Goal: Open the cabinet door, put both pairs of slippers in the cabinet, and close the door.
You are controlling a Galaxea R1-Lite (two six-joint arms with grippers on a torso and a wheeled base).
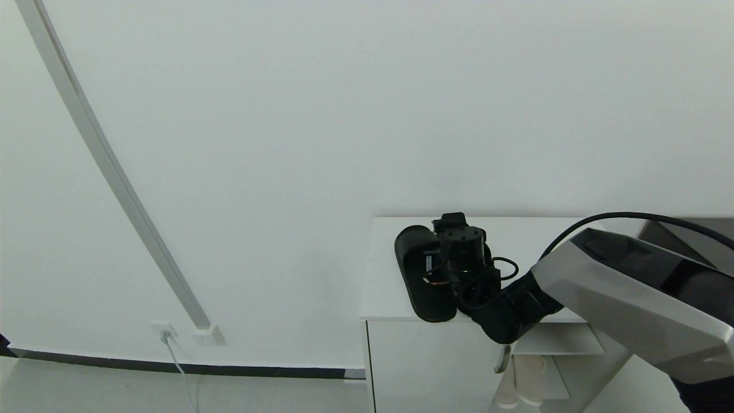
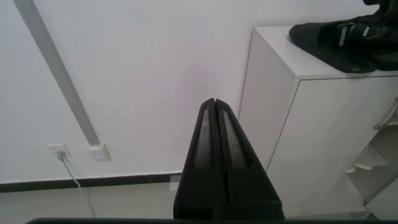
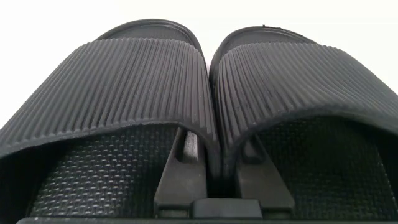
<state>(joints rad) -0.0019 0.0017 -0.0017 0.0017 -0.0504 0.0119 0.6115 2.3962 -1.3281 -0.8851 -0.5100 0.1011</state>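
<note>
With the cabinet (image 1: pixel 424 367) open and white slippers (image 1: pixel 523 381) already on a lower shelf, the right gripper (image 3: pixel 217 155) has its jaws clamped on the black slippers (image 1: pixel 418 281) at the cabinet top's front edge, the left gripper (image 2: pixel 214 107) hangs with jaws together, and stowing this pair and shutting the cabinet remain

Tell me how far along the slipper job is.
Done: cabinet open, a pale pair apparently on its shelf. In hand: right gripper has its jaws closed on the black pair atop the cabinet. Remaining: shelve the black pair, then shut the cabinet. The left gripper is shut, holding nothing.
</note>
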